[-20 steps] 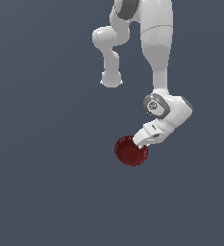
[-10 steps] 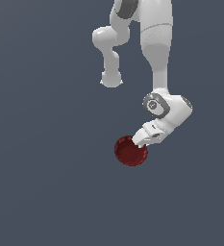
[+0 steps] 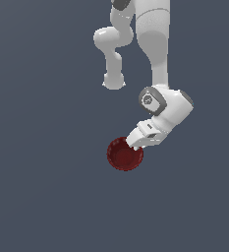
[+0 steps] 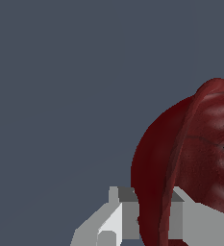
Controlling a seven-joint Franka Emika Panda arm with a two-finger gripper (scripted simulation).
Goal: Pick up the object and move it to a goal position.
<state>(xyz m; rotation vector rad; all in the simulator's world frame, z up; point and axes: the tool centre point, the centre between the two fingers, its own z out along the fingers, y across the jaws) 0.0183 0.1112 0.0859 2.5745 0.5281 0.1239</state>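
Over the last second the bowl (image 3: 124, 154) moved left with the gripper, and the fingers (image 4: 200, 218) now straddled its rim, apparently clamped on it, so lifting looked already under way.

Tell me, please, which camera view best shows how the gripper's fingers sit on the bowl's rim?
The wrist view. There the bowl's wall runs between the two grey fingers, one on each side. The exterior view shows the whole round bowl, but the gripper hides its own fingertips there.
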